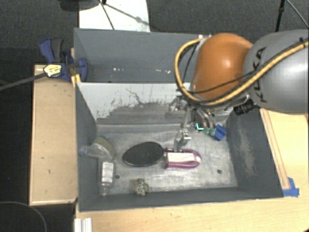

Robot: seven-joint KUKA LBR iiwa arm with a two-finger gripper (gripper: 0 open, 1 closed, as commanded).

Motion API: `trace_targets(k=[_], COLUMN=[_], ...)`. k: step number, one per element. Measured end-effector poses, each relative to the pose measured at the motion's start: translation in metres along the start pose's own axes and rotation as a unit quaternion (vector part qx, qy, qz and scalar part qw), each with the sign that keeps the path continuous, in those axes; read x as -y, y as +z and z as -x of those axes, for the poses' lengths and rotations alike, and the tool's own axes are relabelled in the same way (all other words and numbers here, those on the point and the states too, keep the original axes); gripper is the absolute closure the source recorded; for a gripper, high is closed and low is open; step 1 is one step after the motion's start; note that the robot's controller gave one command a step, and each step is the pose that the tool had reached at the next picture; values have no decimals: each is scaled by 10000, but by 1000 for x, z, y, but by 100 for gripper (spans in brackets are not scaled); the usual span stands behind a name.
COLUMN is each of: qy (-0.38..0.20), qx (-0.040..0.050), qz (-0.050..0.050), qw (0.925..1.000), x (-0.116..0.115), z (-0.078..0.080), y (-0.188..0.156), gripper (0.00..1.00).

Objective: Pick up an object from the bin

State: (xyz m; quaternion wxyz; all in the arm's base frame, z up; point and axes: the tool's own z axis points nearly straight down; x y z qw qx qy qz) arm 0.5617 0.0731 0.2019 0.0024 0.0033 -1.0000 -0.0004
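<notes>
Where the purple-and-white object [183,159] lies beside a black oval [142,154], gripper [182,140] just above it, grip state unreadable

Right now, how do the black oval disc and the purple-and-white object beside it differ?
The black oval disc is dark, plain and flat; the purple-and-white object is two-coloured and boxier. The disc lies left, the object right, nearer the claw. Both rest on the bin floor.

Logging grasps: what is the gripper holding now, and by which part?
Nothing visibly held. The gripper is over the left end of the purple-and-white object, right of the black oval disc.
</notes>
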Motion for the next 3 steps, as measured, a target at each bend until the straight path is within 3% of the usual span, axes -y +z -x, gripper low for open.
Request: trace_targets(k=[1,2,3], qy=[505,524,440], qx=[-6,35,75], qz=[-3,6,10], qw=[9987,9986,9990], x=[17,16,6], z=[-33,-31,-13], y=[127,122,-20], gripper=[0,100,100])
